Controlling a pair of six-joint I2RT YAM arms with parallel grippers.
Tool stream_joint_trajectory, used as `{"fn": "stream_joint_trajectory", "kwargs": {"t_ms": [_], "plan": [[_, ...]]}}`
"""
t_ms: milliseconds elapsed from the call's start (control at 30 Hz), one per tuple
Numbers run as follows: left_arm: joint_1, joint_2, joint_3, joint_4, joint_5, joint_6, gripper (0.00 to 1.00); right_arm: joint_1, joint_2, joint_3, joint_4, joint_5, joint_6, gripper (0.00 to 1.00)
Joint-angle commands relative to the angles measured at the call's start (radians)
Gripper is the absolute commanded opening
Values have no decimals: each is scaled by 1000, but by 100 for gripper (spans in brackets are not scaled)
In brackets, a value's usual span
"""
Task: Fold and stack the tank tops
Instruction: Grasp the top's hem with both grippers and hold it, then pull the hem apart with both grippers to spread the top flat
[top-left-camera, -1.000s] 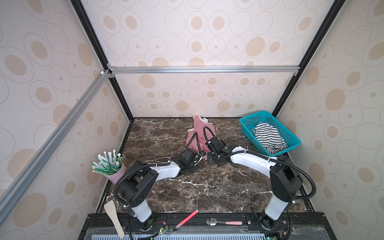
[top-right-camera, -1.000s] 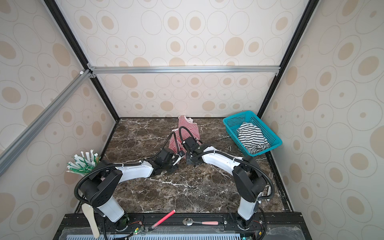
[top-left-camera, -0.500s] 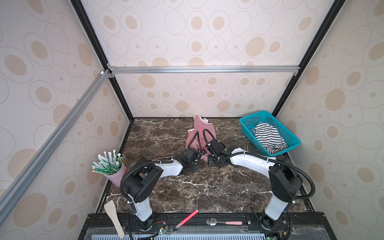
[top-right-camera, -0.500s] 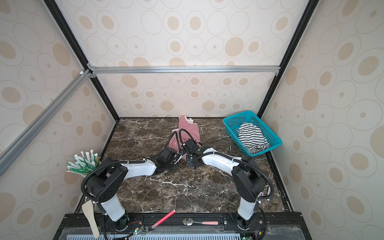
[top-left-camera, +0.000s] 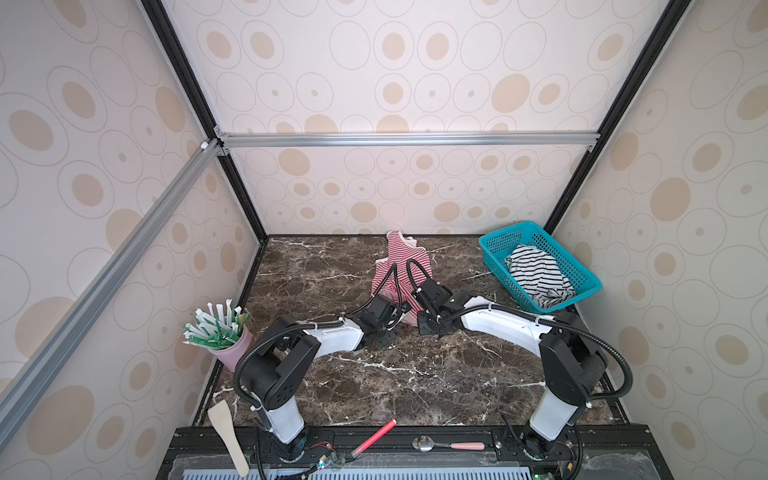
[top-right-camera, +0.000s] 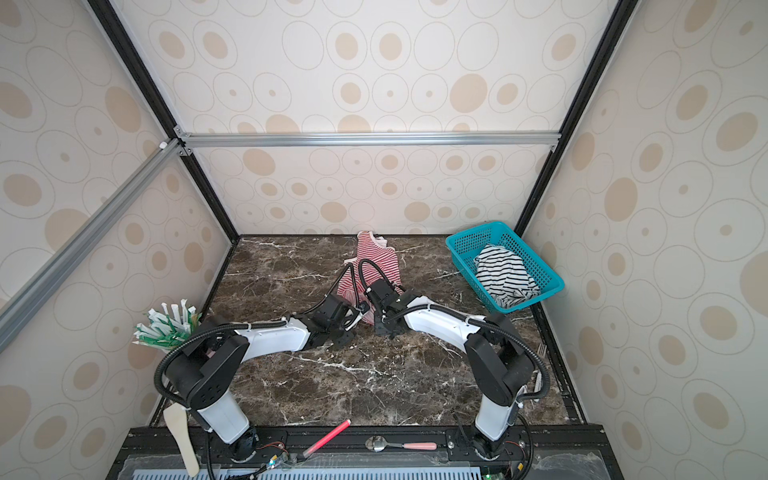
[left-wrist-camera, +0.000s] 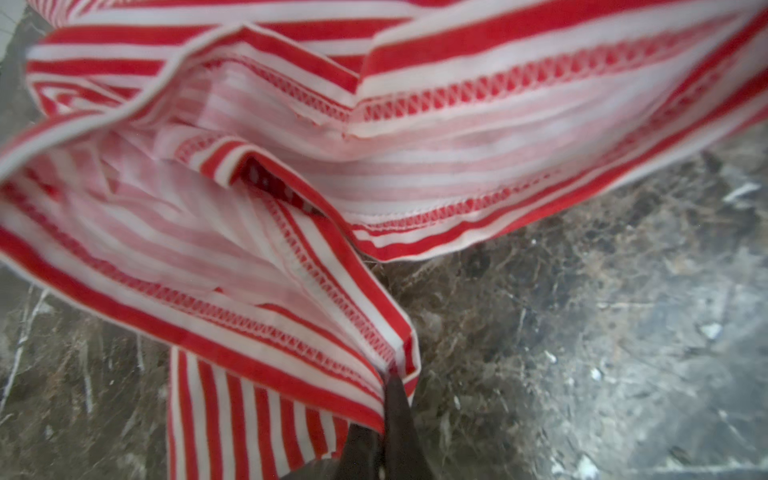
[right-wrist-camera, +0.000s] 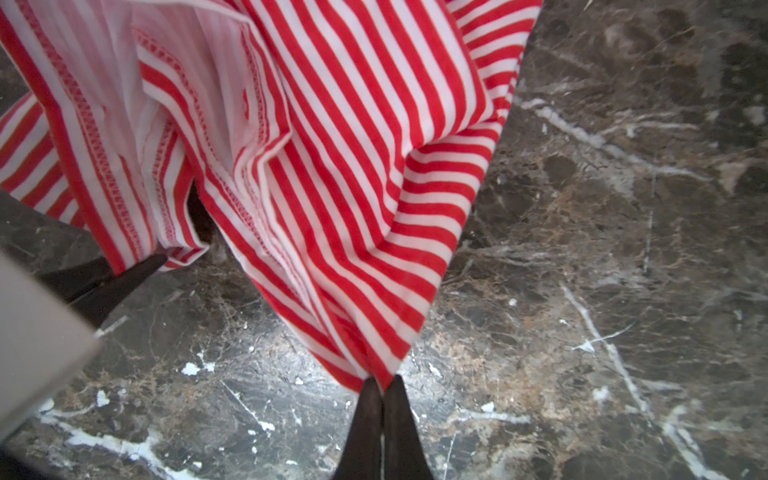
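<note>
Pinching one hem corner of the red-and-white tank top (left-wrist-camera: 291, 166) with the left claw (left-wrist-camera: 392, 384), jaws pressed together on the cloth. Pinching the other hem corner with the right claw (right-wrist-camera: 380, 384), clamped just as tight on the fabric. Set side by side and close together, low over the middle of the bench (top-left-camera: 395, 374).

Along the turned-out hem just ahead of the left claw, red zigzag stitching on white. Between the two pinched corners, a slack, gaping hem with the paler inside showing.

Beyond both claws, stretching away as a narrow rumpled strip (top-left-camera: 401, 259) toward the back wall, far end at the bench's back edge.

Well to the right of the right claw and further back, a teal basket (top-left-camera: 490, 245) in the back right corner, with the black-and-white tank top (top-left-camera: 536, 274) bunched inside.

Behind the claws, toward the arm bases, bare marble across the whole width. Left of the left claw, bare marble up to a pink cup (top-left-camera: 232, 353) of wrapped sticks at the left edge.

On the front rail, well behind both claws: a wooden spatula (top-left-camera: 228, 436), a red stick (top-left-camera: 374, 436), a spoon (top-left-camera: 449, 446).
</note>
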Motion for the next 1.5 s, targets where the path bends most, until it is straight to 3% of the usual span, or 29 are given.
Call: {"fn": "stream_joint_trajectory", "kwargs": {"t_ms": [0, 267, 533, 667, 867, 967, 1167, 1300, 1467], "plan": [[43, -122, -15, -72, 20, 48, 0, 0, -74, 8, -73, 52, -32, 0], [221, -407, -84, -194, 93, 162, 0, -54, -222, -26, -174, 118, -108, 0], [281, -596, -196, -351, 181, 386, 0, -115, -334, -139, -189, 58, -142, 0], [282, -590, -263, -343, 165, 446, 3, -113, -329, -202, -156, -24, -128, 0], [302, -540, -335, -217, 82, 443, 11, -97, -322, -263, -144, -26, -114, 0], [307, -516, -350, -194, 74, 436, 22, -88, -322, -281, -142, -28, -109, 0], [337, -523, -347, -254, 116, 438, 55, -82, -331, -296, -135, -32, -105, 1], [350, -517, -350, -273, 120, 443, 56, -81, -333, -300, -130, -35, -103, 1], [358, -481, -344, -294, 119, 452, 46, -81, -331, -304, -129, -35, -104, 1]]}}
